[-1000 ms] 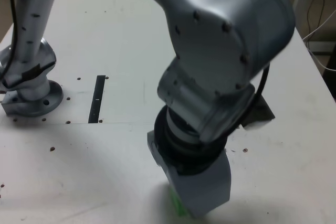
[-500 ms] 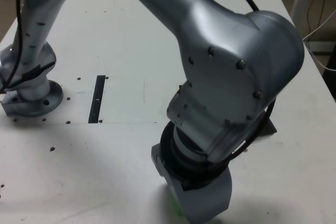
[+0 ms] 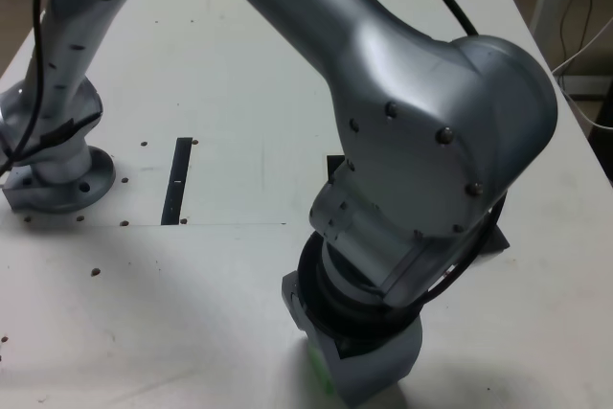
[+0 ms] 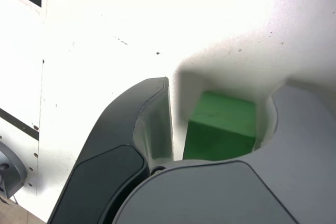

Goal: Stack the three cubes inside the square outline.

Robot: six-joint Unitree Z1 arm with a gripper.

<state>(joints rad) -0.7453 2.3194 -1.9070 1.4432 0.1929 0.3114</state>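
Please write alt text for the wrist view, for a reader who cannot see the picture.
A green cube sits on a bright white table between the two dark grey fingers of the robot's pincer, with a visible gap beside the cube. A corner of something black shows at the picture's edge.

A big white surface (image 3: 220, 74) with small dark dots fills the room. A thin black strip (image 3: 177, 180) lies on it. White cables (image 3: 575, 16) hang beside it.
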